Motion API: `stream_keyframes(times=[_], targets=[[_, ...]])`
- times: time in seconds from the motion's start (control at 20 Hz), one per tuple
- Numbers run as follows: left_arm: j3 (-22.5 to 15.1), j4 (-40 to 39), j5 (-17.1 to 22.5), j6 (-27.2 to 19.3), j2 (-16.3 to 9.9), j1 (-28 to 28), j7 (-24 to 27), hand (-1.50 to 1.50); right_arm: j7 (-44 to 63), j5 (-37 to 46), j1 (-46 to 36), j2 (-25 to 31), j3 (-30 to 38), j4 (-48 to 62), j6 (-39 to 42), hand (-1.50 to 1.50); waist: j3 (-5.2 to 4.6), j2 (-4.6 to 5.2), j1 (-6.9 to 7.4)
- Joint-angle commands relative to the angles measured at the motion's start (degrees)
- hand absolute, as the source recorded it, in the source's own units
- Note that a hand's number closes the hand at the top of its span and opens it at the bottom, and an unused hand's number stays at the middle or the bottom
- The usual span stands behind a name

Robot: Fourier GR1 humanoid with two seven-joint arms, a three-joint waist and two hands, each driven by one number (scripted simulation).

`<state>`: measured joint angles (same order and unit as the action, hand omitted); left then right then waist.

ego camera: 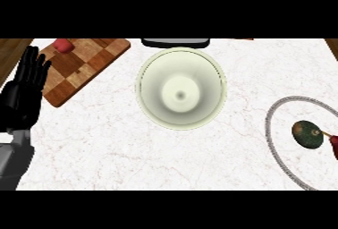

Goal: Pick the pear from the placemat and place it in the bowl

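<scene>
Sitting empty, bowl (181, 88); pear (307, 134) on placemat (274, 138).

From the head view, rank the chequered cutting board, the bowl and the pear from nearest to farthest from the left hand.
1. Chequered cutting board: just right of the open left hand, at the upper left.
2. Bowl: centre of the counter.
3. Pear: far right, on the round placemat.
</scene>
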<state>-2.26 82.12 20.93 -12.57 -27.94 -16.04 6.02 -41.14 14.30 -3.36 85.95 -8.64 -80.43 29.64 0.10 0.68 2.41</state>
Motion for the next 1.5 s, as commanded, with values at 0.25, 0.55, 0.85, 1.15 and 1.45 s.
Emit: stream_keyframes(times=[0.25,0.55,0.85,1.15,1.45], targets=[[1.4,2.1,0.1,0.7,-1.2,-2.7,-3.9,0.00,-6.7,8.7,-5.6,-9.2,-10.0,9.2,1.7,-1.50,0.06,0.20,0.96],[2.8,1.1,0.2,3.2,-0.8,1.3,-1.8,0.00,-7.1,15.1,-11.7,-15.6,-14.3,17.0,-0.3,-1.50,-0.03,-0.17,-0.14],[3.4,-0.2,-1.8,1.5,1.0,0.6,-0.7,0.00,-13.9,18.9,-18.7,-18.1,-15.8,27.6,-1.0,-1.50,-0.04,-0.30,-0.66],[3.0,1.8,-2.5,2.4,2.7,5.5,1.9,0.00,-16.2,19.9,-20.5,-22.6,-18.4,31.5,-3.4,-1.50,-0.06,-0.42,-0.60],[3.8,2.9,-2.8,2.8,2.1,3.2,-1.9,0.00,-13.8,24.7,-23.5,-28.3,-21.3,35.8,-6.2,-1.50,-0.05,-0.48,-1.04]])
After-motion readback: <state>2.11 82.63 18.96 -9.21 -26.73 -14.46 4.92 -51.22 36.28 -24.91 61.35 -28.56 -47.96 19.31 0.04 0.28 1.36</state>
